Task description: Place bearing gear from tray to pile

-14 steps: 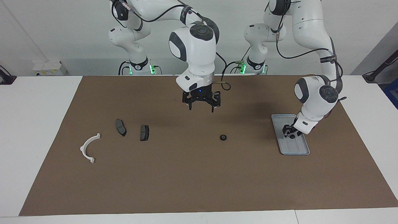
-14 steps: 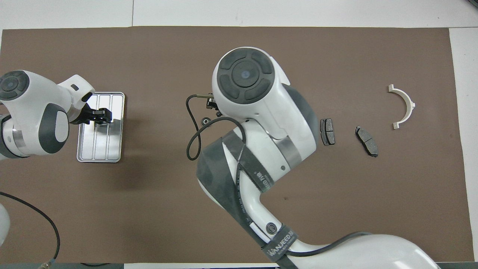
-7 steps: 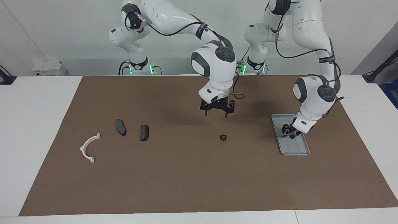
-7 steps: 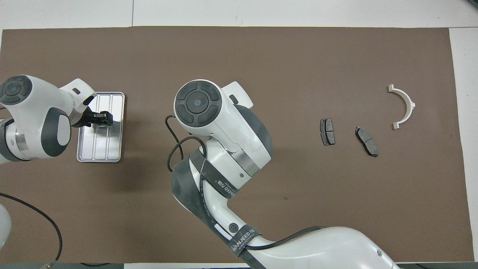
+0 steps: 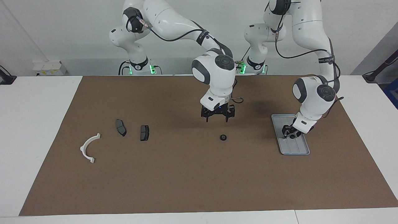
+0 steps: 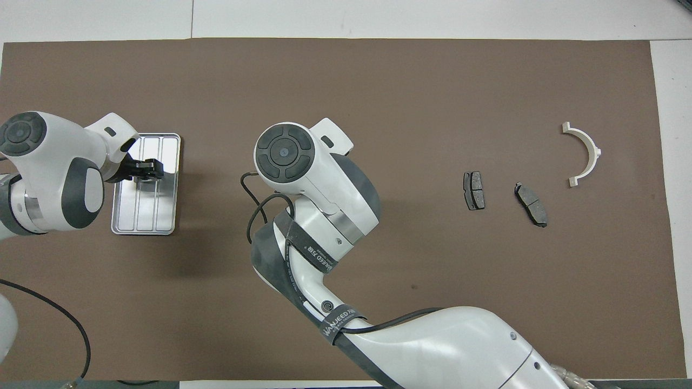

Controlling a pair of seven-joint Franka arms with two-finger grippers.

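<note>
— Facing view first: what does the bearing gear [image 5: 223, 137] look like?
— Small, black and round, lying flat on the brown mat [image 5: 186, 180] midway along the table, well apart from the tray [image 5: 300, 151] and from the pile.
— And the tool?
— The right gripper [image 5: 216, 119] hangs over the mat with its jaws spread wide and empty; the gear lies just past its tips, not touched.
— The left gripper [image 5: 289, 134]?
— Down in the tray, at a small dark round part [image 5: 292, 136], possibly another gear. I cannot tell whether it grips it.
— The pile?
— A white curved bracket [image 5: 83, 146] and two dark pads [image 5: 121, 127] [image 5: 144, 133], toward the right arm's end.
</note>
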